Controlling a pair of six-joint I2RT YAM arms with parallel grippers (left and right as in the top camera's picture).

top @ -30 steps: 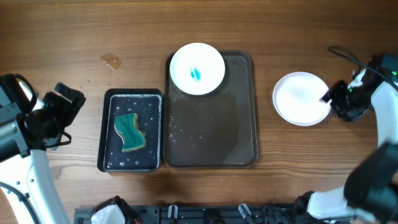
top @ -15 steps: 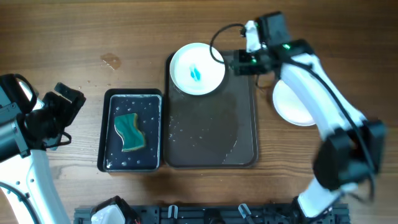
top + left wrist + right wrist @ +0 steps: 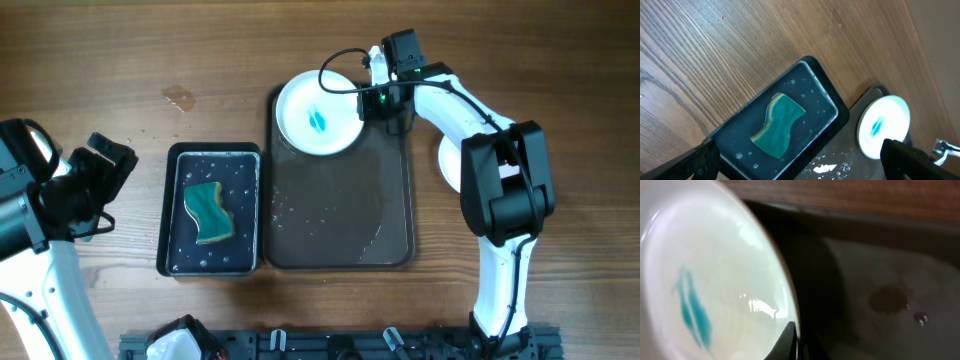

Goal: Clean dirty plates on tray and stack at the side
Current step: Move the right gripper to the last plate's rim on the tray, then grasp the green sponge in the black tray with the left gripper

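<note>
A white plate (image 3: 310, 120) with a teal smear lies at the far end of the dark tray (image 3: 340, 225). My right gripper (image 3: 368, 103) is at the plate's right rim, its jaws closed over the rim. In the right wrist view the plate (image 3: 715, 280) fills the left, the gripper (image 3: 797, 340) pinches its edge, and the wet tray (image 3: 880, 330) lies to the right. A plain white plate (image 3: 447, 162) lies on the table right of the tray, mostly hidden by my right arm. My left gripper (image 3: 100, 190) is open and empty at the far left.
A black water tray (image 3: 170, 210) with a green-yellow sponge (image 3: 208, 210) stands left of the dark tray. In the left wrist view the sponge (image 3: 780, 125) lies in the water tray (image 3: 810, 65), with the smeared plate (image 3: 885, 125) beyond. Water drops lie on the dark tray.
My right arm has swung from the plain plate at the right over to the smeared plate on the tray and has closed on its right rim. The left arm has not moved.
</note>
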